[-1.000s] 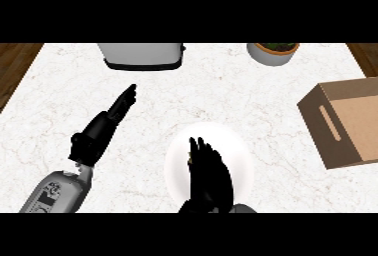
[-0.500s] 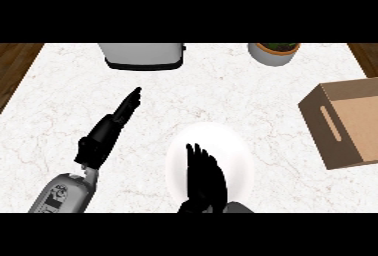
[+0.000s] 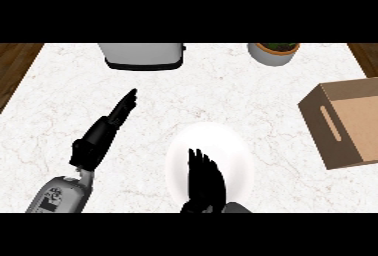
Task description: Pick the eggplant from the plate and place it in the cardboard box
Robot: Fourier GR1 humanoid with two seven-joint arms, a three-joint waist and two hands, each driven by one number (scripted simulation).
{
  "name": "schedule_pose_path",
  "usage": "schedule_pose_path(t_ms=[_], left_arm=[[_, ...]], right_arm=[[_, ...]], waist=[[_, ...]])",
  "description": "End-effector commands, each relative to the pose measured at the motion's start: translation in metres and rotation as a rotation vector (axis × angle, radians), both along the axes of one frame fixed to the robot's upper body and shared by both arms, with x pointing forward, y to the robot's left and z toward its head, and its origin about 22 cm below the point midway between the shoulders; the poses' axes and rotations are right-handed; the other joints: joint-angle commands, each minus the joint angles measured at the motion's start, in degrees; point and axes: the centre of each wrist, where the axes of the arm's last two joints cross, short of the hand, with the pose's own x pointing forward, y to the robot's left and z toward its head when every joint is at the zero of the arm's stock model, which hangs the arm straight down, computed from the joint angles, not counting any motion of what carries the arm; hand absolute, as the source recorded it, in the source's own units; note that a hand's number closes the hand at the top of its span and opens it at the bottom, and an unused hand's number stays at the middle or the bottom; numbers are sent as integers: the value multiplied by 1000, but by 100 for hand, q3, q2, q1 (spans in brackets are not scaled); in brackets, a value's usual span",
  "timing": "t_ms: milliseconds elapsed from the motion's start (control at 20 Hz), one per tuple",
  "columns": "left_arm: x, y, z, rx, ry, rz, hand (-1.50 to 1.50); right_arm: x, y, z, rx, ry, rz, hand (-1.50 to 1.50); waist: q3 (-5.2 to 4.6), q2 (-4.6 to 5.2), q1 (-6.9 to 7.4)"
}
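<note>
Only right hand (image 3: 204,181) over plate (image 3: 232,145)

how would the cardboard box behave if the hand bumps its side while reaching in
The cardboard box looks thin-walled and open-topped, with nothing visible inside, so it is probably light. Standing on the smooth marble counter, it would likely slide rather than tip. Its wall, weakened by a handle slot, may flex slightly.

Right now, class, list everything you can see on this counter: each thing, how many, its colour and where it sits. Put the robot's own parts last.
Counter: one, white marble, across the view.
Toaster: one, silver grey, far edge, left of centre.
Plant pot: one, grey, far edge, right.
Cardboard box: one, brown, open, right edge.
Plate: one, white, near centre; the eggplant is not visible.
Left robot hand: one, black, fingers straight, left of the plate.
Right robot hand: one, black, over the plate.
</note>
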Motion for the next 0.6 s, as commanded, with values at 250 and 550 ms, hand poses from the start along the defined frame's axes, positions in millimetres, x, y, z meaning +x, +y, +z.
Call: schedule_pose_path(t_ms=[250, 550], left_arm=[[3, -2, 6, -5, 5, -2, 0], [6, -14, -9, -1, -11, -11, 0]], right_arm=[[3, -4, -28, -124, 96, -97, -150], [5, 13, -21, -97, 84, -85, 150]], waist=[[1, -4, -34], [1, 13, 26]])
